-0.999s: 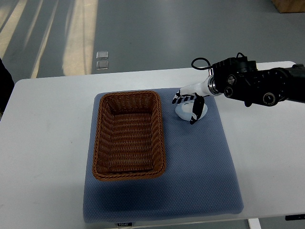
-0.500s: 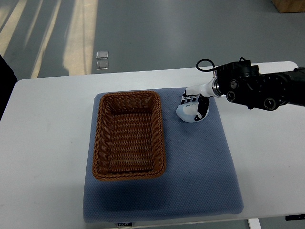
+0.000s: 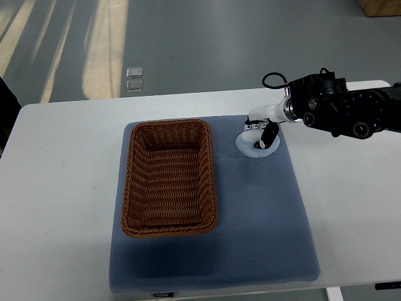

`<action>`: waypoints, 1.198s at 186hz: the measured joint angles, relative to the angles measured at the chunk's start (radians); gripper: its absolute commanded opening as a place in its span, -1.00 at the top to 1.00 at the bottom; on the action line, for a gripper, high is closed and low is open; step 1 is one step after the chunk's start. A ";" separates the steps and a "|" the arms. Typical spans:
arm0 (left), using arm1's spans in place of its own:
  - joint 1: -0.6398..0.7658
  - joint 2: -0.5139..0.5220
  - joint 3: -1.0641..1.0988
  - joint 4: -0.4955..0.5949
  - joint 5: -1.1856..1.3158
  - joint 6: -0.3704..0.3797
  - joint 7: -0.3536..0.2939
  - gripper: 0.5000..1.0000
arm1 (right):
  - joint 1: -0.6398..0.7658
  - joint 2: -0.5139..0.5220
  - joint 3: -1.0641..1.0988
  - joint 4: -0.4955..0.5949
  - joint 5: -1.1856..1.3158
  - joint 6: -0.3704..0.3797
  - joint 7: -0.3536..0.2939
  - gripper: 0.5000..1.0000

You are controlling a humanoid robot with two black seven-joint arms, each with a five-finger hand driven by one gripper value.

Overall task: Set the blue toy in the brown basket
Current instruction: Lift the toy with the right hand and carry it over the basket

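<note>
mat [image 3: 263, 213]: right hand [image 3: 262, 135] farther right w/ toy [image 3: 249, 147]

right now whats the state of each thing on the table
basket: empty, upright on the mat
toy: pale, on the mat right of the basket, under the right hand
right hand: fingers curled down onto the toy, grasp unclear
mat: flat on the table
table: white, holding the mat
</note>
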 measured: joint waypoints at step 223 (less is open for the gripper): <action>0.000 0.000 0.000 0.000 0.000 0.000 0.000 -1.00 | 0.077 0.315 0.136 -0.028 -0.004 0.009 0.018 1.00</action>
